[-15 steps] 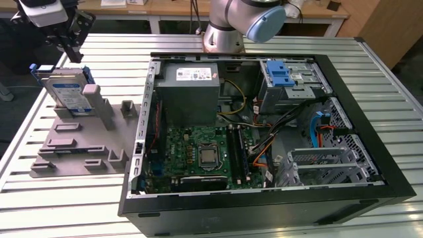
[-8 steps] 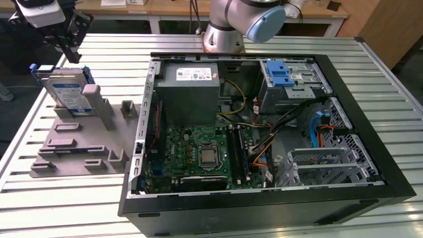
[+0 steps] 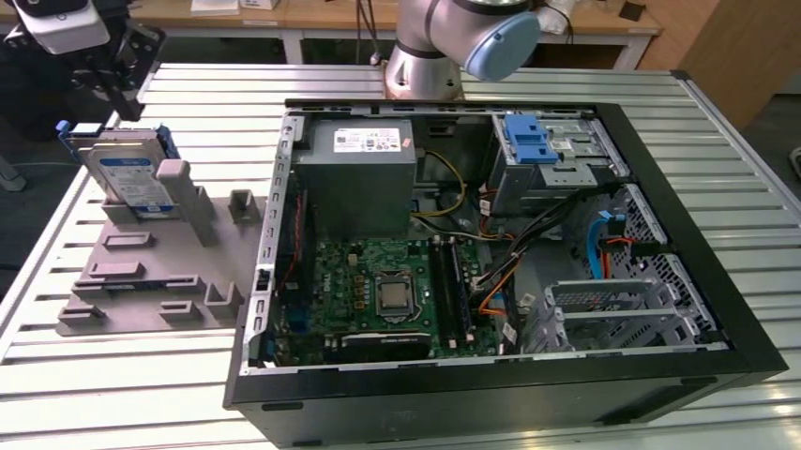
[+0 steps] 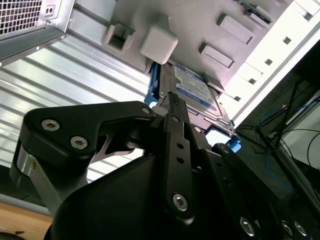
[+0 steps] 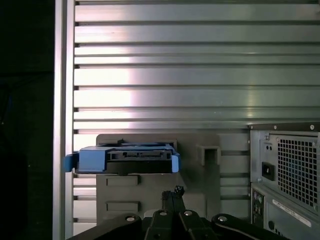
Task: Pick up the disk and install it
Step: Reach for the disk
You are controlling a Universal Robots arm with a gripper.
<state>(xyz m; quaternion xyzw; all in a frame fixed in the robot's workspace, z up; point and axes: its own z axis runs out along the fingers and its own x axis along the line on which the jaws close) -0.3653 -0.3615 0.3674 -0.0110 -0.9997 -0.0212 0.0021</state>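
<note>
Silver disk (image 3: 131, 178) in its blue carrier stands on edge in a slot of the grey fixture block (image 3: 138, 272). The block lies on the slatted aluminium table (image 3: 126, 394), to the exterior view's left of the open computer case (image 3: 701, 281). Gripper (image 3: 123, 103) hangs near the disk's upper edge. In both wrist views its fingers (image 5: 173, 192) (image 4: 172, 105) sit pressed together with nothing between them, and the disk (image 5: 125, 159) (image 4: 192, 90) is just past the tips, ungripped.

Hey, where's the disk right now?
The disk stands upright in the grey fixture at the exterior view's left, beside the open computer case, just below the gripper.
</note>
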